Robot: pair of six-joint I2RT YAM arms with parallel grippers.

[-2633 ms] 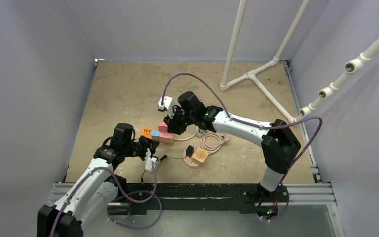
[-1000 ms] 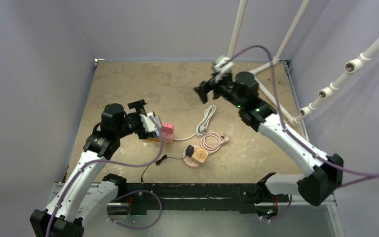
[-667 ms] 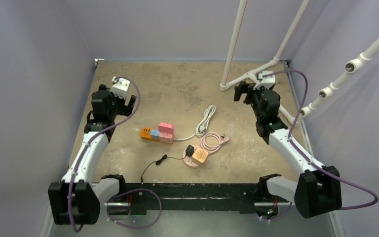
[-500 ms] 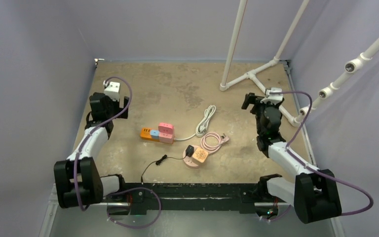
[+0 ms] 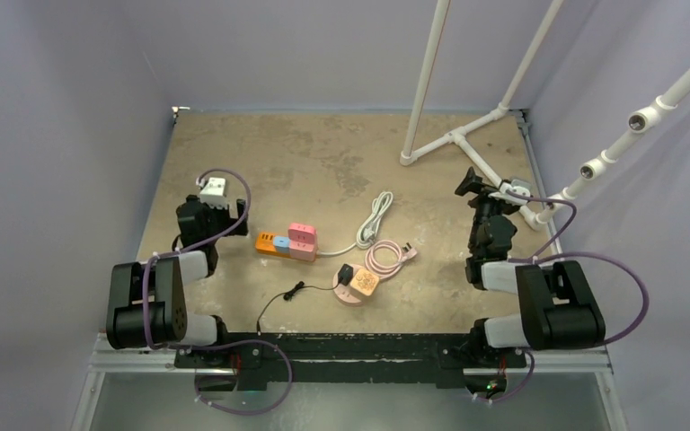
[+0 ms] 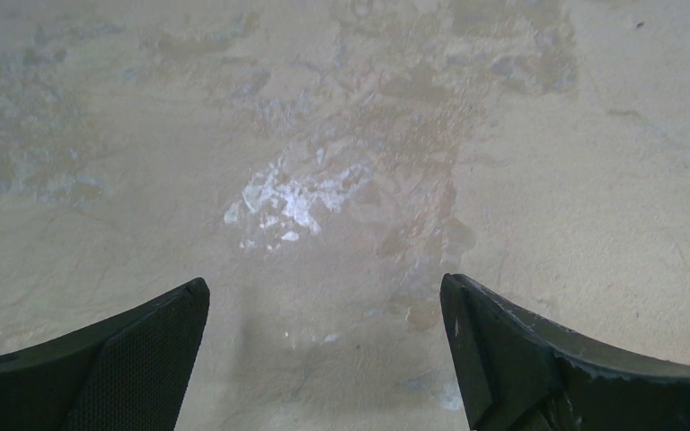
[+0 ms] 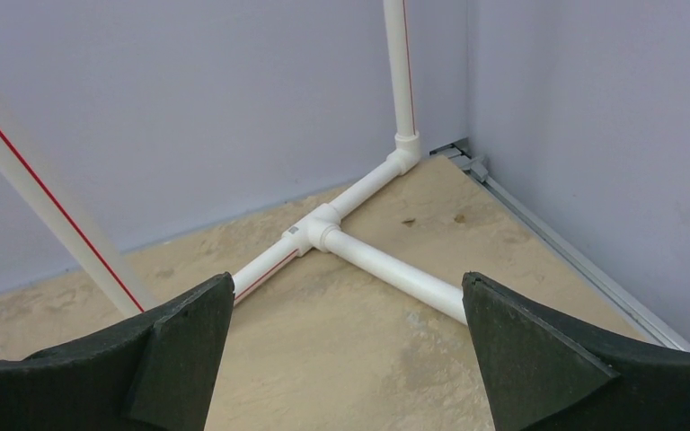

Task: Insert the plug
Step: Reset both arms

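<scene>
At mid-worktop (image 5: 234, 153), a multicoloured power strip (image 5: 286, 241) of orange, blue and pink blocks lies just right of the left robot arm's jaws, well apart from the right arm. Its white cable (image 5: 375, 218) runs right to a folded bundle, and a coiled pink cable (image 5: 386, 258) lies on the near side of that bundle. The black plug (image 5: 346, 273) rests closer to the near edge, touching a round pink-and-orange gadget (image 5: 359, 285). A thin black cord (image 5: 278, 303) trails left from there toward the near edge. From overhead it is hard to say whether anything is seated in the strip's sockets.

The left arm (image 5: 184, 264) is folded at the worktop's left side. The left arm's jaws are spread wide and grip nothing, pointing down at the stained surface in the wrist view. The right arm (image 5: 491, 235) is folded at the right side. The right arm's jaws are likewise wide apart and empty, facing the white PVC pipe frame (image 7: 316, 231) that stands in the far right corner against the lilac walls (image 7: 189, 90).
</scene>
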